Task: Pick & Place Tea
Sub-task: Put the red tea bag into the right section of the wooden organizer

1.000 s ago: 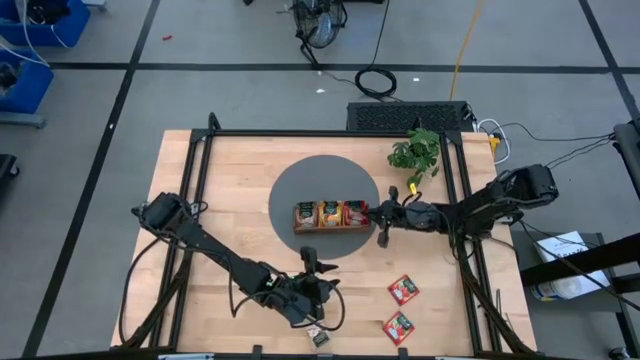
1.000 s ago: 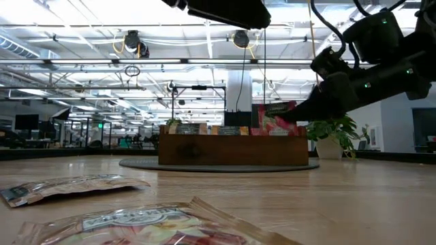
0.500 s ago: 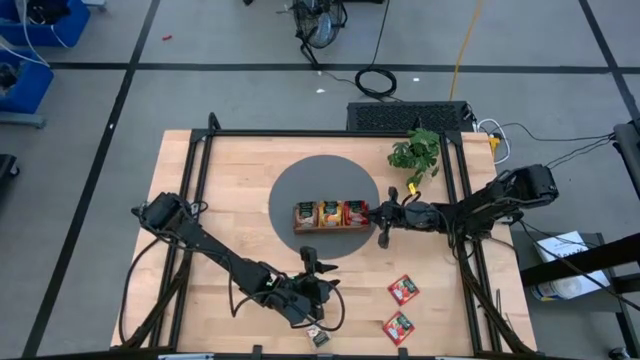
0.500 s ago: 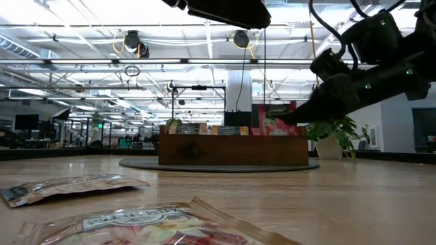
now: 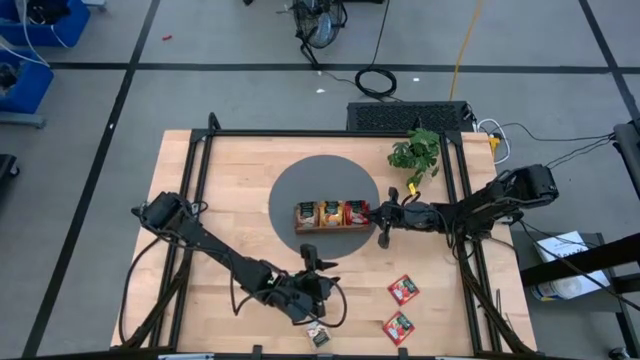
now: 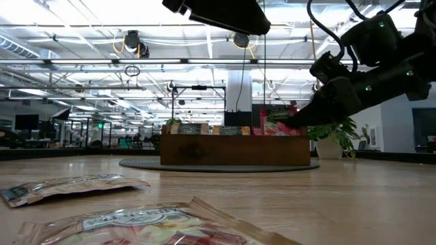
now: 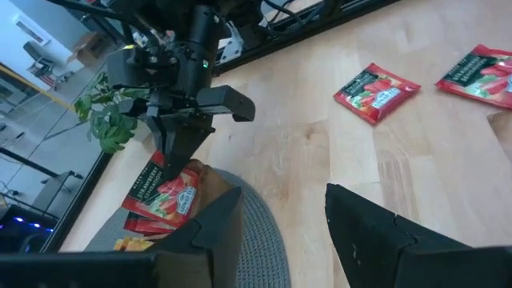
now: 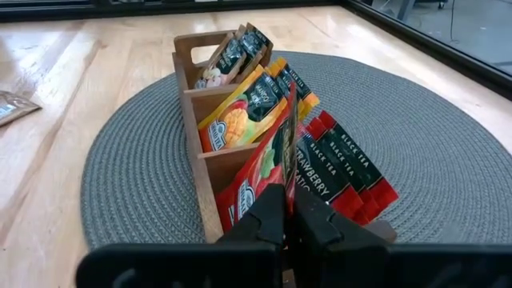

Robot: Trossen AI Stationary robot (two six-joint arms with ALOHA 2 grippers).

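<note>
High view: a grey round mat lies at the middle of the wooden table, and on it stands a brown three-compartment tray filled with tea packets. A green leafy plant sits just right of the mat, toward the upper right of the table. Black frame rails run down both sides of the tabletop.

The right gripper reaches in from the right edge of the frame to the tray's right-hand end. In the right wrist view its fingers are pinched narrowly on a red packet, held edge-on over the compartment of red strawberry packets. The middle compartment holds orange packets and the far one pale packets; each packet carries a dark green label.

Two more red packets lie flat on the bare wood at the lower right of the high view, one above the other, well apart from the tray. A further packet lies at the bottom edge of the table, just below the left gripper, which hangs near the bottom middle of the frame with its fingers spread apart and holding nothing.

In the low view, the packets in the lower left foreground lie flat, with the tray behind them.
</note>
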